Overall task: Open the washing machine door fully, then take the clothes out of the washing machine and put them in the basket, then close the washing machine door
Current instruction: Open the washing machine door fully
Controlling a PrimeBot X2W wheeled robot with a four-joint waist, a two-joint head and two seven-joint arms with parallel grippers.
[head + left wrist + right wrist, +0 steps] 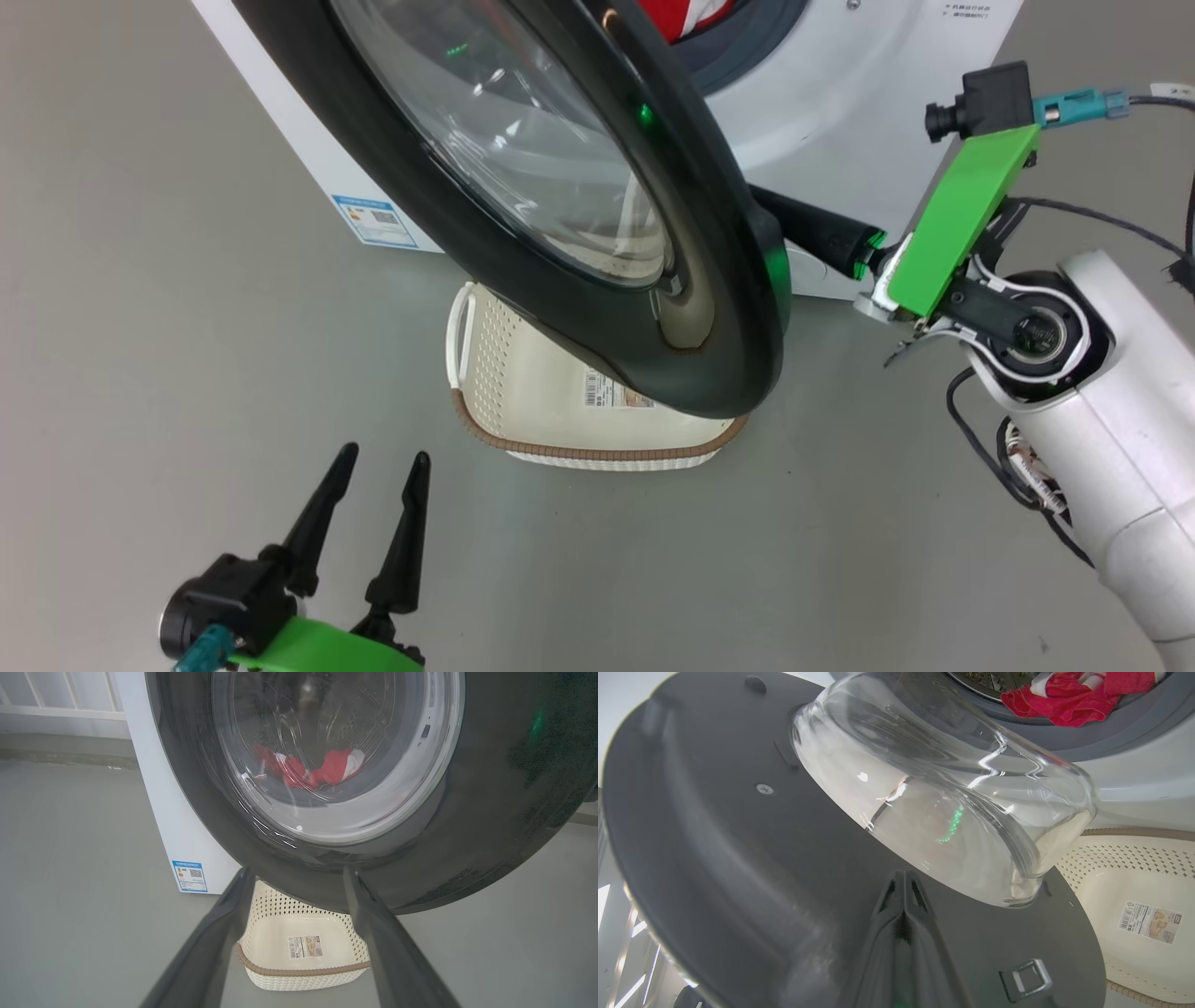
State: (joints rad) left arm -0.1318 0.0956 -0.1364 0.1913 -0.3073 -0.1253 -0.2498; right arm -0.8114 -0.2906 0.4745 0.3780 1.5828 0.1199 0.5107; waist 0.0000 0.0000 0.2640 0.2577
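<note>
The washing machine door (719,280) stands partly open, its black ring and glass bowl hanging over the basket (579,453). Red and white clothes (1064,700) lie in the drum of the white washing machine (840,121); through the glass, the clothes (322,770) appear again. My right gripper (903,877) is shut, with its tips against the door's dark grey inner face (714,835). In the head view its fingers (817,233) reach behind the door's edge. Low on the left, my left gripper (386,455) is open and empty, short of the door (490,812) and the basket (303,970).
The machine, with a blue sticker (373,219) at its lower corner, stands on bare grey floor (140,327). My pale right forearm (1102,420), trailing cables, fills the right side. A door latch (1024,977) sticks out of the inner rim. The basket's wall (1111,868) lies under the door.
</note>
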